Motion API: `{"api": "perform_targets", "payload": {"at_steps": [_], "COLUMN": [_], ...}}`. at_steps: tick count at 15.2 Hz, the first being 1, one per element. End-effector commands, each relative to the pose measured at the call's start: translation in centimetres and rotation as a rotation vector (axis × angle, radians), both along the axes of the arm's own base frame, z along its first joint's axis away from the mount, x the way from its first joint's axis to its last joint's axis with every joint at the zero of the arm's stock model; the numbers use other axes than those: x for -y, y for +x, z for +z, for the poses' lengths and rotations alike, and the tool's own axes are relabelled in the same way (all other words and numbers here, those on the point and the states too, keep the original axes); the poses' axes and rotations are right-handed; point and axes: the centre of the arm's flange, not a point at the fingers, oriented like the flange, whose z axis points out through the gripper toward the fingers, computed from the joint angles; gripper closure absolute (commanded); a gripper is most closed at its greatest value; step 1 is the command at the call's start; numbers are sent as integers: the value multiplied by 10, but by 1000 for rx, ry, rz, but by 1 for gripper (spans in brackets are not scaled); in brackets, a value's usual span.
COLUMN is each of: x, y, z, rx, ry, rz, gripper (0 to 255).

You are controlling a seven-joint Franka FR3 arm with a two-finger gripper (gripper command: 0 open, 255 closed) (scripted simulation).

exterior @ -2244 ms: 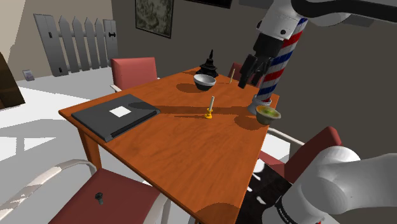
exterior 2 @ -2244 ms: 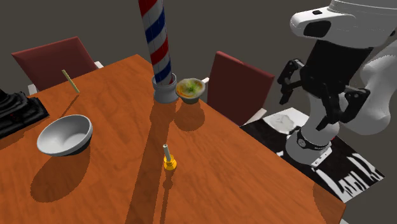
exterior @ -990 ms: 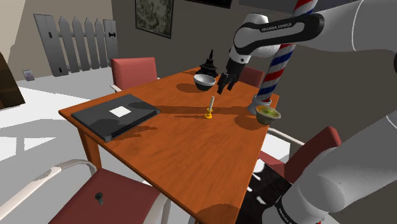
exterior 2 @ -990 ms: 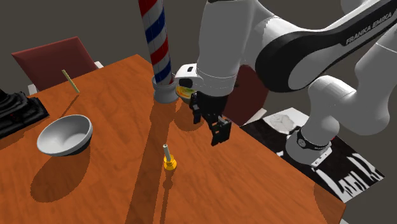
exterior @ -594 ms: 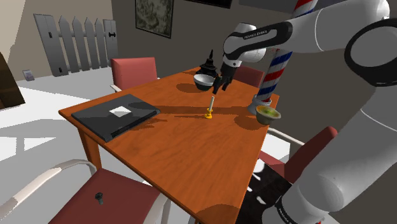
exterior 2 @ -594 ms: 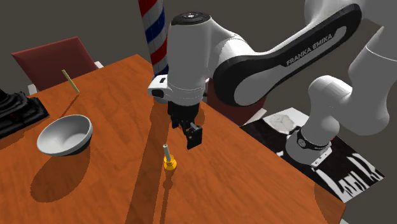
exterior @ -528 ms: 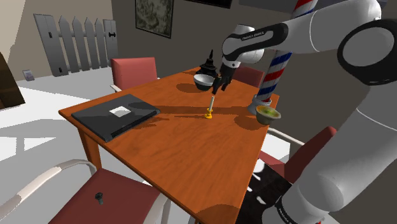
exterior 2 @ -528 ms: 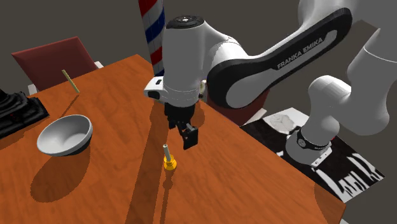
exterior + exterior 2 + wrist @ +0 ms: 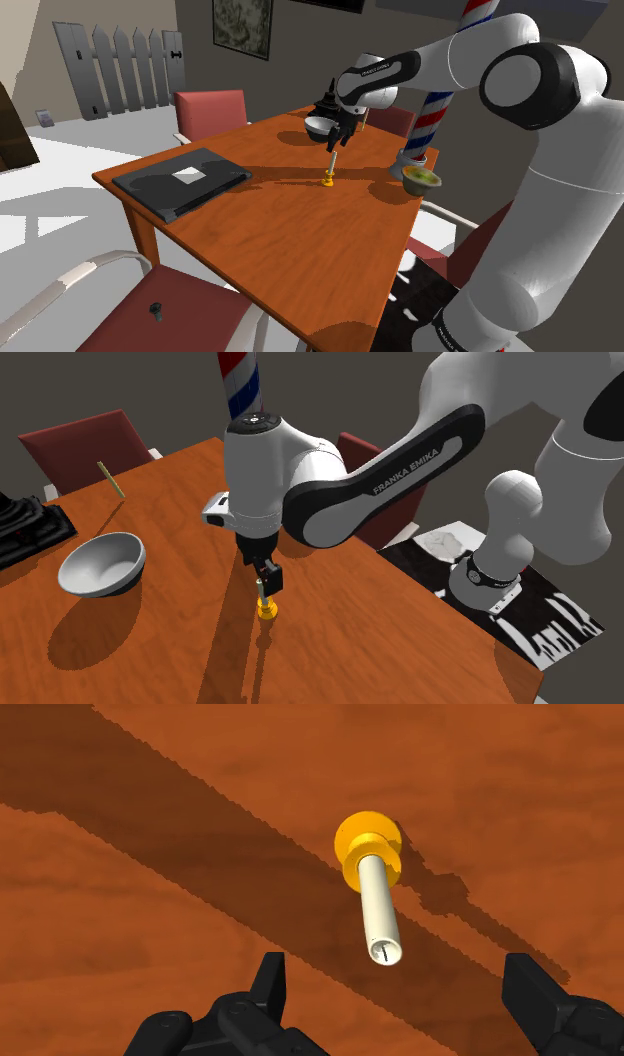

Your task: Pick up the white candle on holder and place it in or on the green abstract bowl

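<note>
Evenly lit, sharp renders; hard-edged dark shadows band the table [image 9: 150,764].

Photo: A reddish-brown wooden table [image 9: 270,230], its grain plain to see and its top lightly sheened, carries a smooth, matt cream candle [image 9: 379,909] in a smooth orange-yellow holder [image 9: 368,839]. A grey bowl [image 9: 100,564] looks smooth and dully polished. The arm [image 9: 260,462] wears glossy white shells; its gripper [image 9: 398,974] is matt black.

candle [image 9: 331,168] on table [image 9: 270,225] | gripper [image 9: 334,145] just above it | bowl [image 9: 421,181] beside pole [image 9: 433,108]
</note>
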Motion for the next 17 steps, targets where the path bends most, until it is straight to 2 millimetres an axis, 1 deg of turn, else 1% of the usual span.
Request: {"api": "perform_targets", "payload": {"at_steps": [1,4,11,12,17], "x": [1,1,1,1,1], "y": [1,3,3,3,3], "z": [-10,-24,-24,-24,-24], "rx": [1,1,1,1,1], "ry": [0,0,0,0,0], "rz": [0,0,0,0,0], "gripper": [0,0,0,255,255]}}
